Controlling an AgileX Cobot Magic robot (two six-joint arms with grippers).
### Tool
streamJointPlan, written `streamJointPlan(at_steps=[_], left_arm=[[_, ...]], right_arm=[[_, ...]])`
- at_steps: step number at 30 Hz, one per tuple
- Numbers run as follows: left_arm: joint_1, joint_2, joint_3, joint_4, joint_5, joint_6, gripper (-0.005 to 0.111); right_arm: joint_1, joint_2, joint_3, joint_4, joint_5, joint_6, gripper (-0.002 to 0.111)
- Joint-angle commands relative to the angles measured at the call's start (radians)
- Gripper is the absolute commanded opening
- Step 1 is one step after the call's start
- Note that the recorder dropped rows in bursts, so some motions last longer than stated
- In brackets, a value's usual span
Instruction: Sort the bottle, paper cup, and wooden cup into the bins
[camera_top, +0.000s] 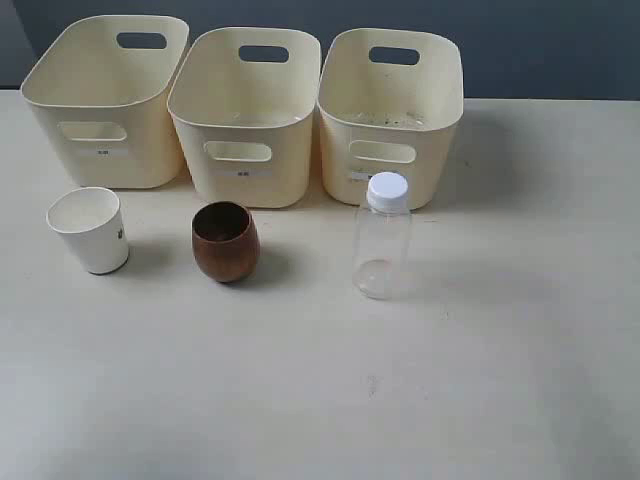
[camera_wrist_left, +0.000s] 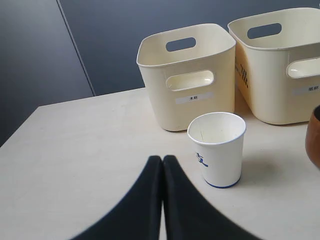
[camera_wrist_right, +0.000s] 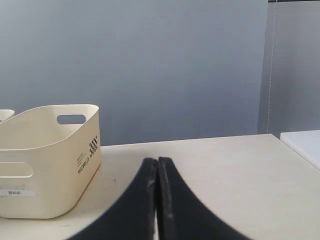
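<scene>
On the cream table, three cream bins stand in a row at the back: the left bin (camera_top: 105, 100), the middle bin (camera_top: 245, 115), the right bin (camera_top: 392, 110). In front of them stand the white paper cup (camera_top: 90, 228), the brown wooden cup (camera_top: 225, 241) and the clear bottle (camera_top: 382, 240) with a white cap, all upright. Neither arm shows in the exterior view. In the left wrist view, my left gripper (camera_wrist_left: 162, 159) is shut and empty, well back from the paper cup (camera_wrist_left: 218, 149). My right gripper (camera_wrist_right: 157, 161) is shut and empty, well away from the bins.
The left wrist view shows two bins (camera_wrist_left: 192, 75) (camera_wrist_left: 282, 65) behind the paper cup and an edge of the wooden cup (camera_wrist_left: 314, 137). A dark grey wall runs behind the table. A white surface (camera_wrist_right: 305, 145) lies past the table's edge in the right wrist view.
</scene>
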Motion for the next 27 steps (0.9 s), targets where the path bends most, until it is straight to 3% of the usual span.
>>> streamJointPlan(at_steps=[1,27], left_arm=[[-0.005,0.005,-0.005,-0.004,-0.005,-0.001,0.0],[-0.005,0.005,-0.005,-0.004,-0.005,-0.001,0.0]], right_arm=[[-0.005,-0.004,0.003,-0.002,-0.007,-0.001,-0.001],[-0.005,-0.004,0.003,-0.003,-0.007,-0.001,-0.001]])
